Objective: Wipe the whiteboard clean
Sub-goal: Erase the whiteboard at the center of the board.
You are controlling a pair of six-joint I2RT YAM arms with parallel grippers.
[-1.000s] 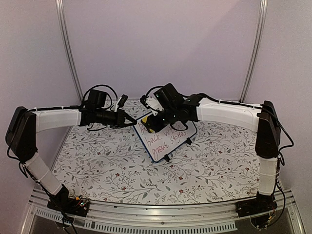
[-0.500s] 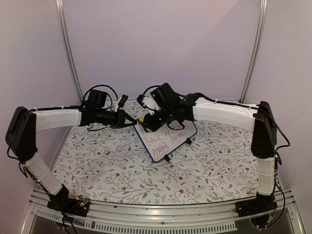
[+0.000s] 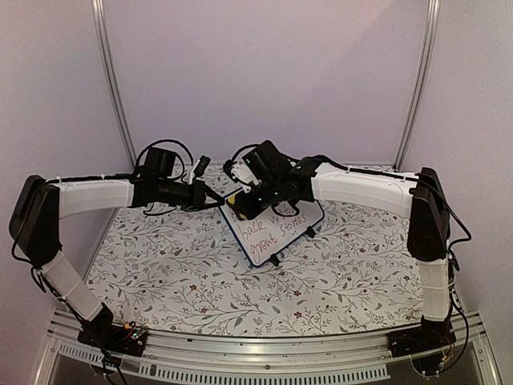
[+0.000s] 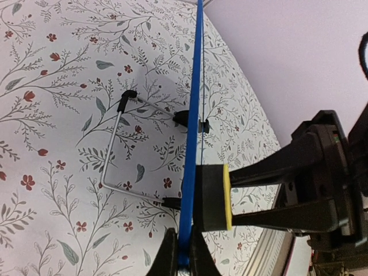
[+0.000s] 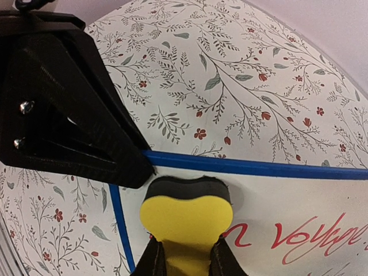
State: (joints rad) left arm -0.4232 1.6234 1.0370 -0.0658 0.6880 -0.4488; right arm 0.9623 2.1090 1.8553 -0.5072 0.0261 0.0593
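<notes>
whiteboard (image 3: pixel 280 231) stands tilted at the table's (image 3: pixel 160 273) far-centre, long axis running right from both pincers. left pincer (image 4: pixel 183 253) clenched on its blue top-left edge. right pincer (image 5: pixel 185 253) grasping the yellow sponge eraser (image 5: pixel 187 218), pressed on that corner. remaining writing lies right and below. vs a second ago: right arm slid left, towards the left pincer.

- The whiteboard (image 3: pixel 276 228) stands propped at the centre, its wire stand (image 4: pixel 123 149) filling the space behind.
- The left tool (image 3: pixel 220 202) and right tool (image 3: pixel 239 202), with its sponge (image 5: pixel 185 215), crowd the board's upper-left corner.
- Bare desk (image 3: pixel 176 281) in front gives passage.
</notes>
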